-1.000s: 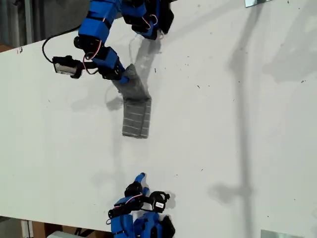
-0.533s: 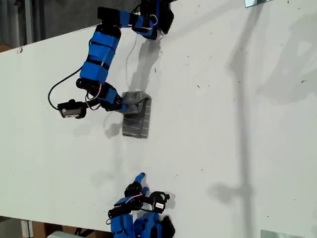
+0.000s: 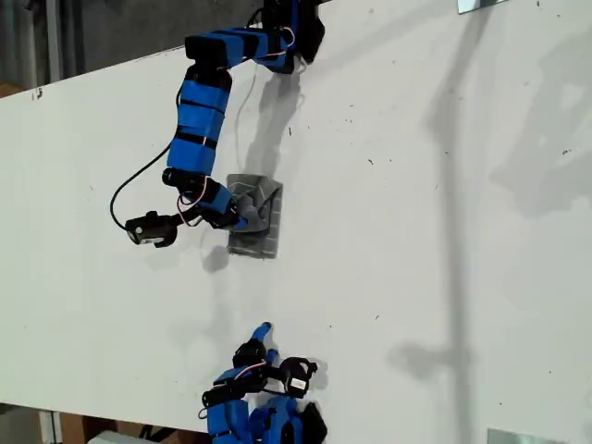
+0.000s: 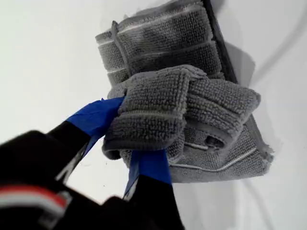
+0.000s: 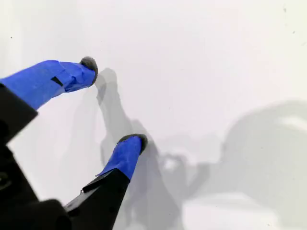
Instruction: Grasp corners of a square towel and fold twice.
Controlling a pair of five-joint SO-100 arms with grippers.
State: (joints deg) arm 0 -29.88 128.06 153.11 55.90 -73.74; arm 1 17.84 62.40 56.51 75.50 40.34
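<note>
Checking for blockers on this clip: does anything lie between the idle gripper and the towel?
Nothing visible. Only bare table lies between my second gripper, open, and the towel, which my first gripper holds bunched in its fingers.

One grey striped soft-fabric towel lies in a folded bundle on one white flat table. Two blue jointed robot arms show: one reaches to the towel, where my first gripper pinches a fold, and one sits well apart from the towel with my second gripper, its two blue-taped fingers spread. One black cable loops beside the towel.
</note>
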